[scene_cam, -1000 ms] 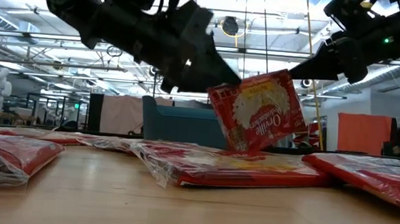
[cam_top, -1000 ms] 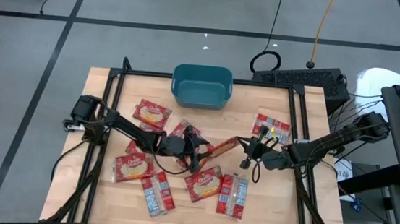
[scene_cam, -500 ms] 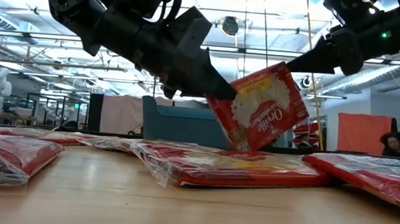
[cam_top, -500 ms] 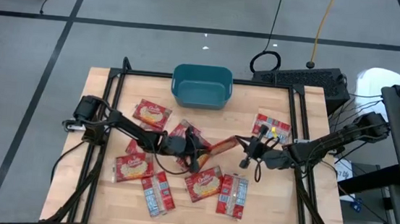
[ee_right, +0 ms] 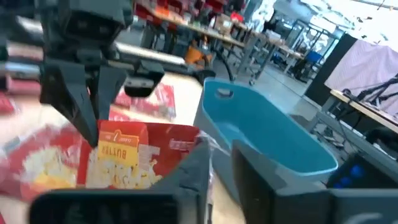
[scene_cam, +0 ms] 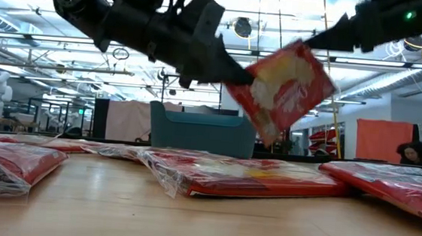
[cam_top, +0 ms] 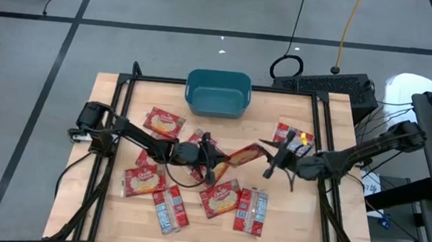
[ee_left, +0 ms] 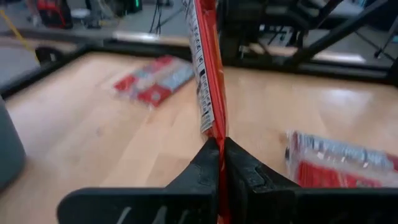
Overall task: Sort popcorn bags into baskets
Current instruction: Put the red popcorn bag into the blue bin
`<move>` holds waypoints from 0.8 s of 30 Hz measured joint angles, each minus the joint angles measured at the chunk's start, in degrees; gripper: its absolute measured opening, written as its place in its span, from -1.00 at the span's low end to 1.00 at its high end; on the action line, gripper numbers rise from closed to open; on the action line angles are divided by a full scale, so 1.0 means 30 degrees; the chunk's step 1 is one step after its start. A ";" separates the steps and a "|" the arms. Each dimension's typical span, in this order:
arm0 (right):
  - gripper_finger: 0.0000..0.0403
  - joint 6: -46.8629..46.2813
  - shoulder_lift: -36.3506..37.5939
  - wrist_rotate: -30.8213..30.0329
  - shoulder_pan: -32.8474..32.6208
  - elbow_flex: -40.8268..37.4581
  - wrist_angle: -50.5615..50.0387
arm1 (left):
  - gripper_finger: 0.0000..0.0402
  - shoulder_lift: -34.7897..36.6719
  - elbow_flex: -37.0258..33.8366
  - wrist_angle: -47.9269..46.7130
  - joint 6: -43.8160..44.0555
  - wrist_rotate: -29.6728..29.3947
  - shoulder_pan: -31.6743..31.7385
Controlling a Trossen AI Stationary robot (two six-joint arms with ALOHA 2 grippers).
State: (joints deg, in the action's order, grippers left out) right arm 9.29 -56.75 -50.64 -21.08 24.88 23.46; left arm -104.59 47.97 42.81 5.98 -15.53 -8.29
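One packet aloft: a red popcorn bag [cam_top: 238,153] hung above the table's middle, held between the two arms and clear of the wood.
Left gripper [cam_top: 214,163]: clenched on the near-left edge of that bag; in the left wrist view the two dark fingers [ee_left: 208,163] pressed together on the bag's thin edge [ee_left: 208,74], which rose straight up from them.
Right gripper [cam_top: 273,162]: sat at the bag's opposite end, toward the table's right side; in the right wrist view its fingers [ee_right: 200,165] stood slightly parted, the bag's corner [ee_right: 127,155] just beside one finger. Whether they touched the bag could not be told.
Bag from table height: tilted, cream label facing the camera [scene_cam: 289,86], the left gripper [scene_cam: 233,74] meeting its left edge, the right arm coming down to its upper right.
Basket [cam_top: 218,92]: teal tub at the table's far edge, well apart from the raised bag, with no bag visible inside.
Other bags: several lay flat on the table [cam_top: 307,239], among them one [cam_top: 163,122] to the basket's near-left, one [cam_top: 293,137] at the right beside the right arm, and four in a row along the near side [cam_top: 145,181] [cam_top: 169,208] [cam_top: 219,198] [cam_top: 251,211].
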 joint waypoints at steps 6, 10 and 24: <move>-0.24 -0.2353 0.2781 0.0550 -0.0029 0.0007 -0.3365 | -0.98 0.1355 0.0012 -0.0018 -0.1605 0.0005 -0.0261; -0.09 -0.3647 0.3804 0.1073 -0.0044 0.0007 -0.4628 | -0.98 0.2624 -0.0002 -0.1501 -0.2557 0.0013 -0.0549; -0.01 -0.5787 0.4131 0.5457 0.0039 -0.1104 -0.4489 | -0.98 0.7625 -0.0019 -0.9129 -0.2999 0.0001 -0.1303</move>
State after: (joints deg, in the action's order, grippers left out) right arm -8.07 -44.36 -34.27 -20.96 21.57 10.00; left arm -81.71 47.91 15.42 -3.02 -15.52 -12.20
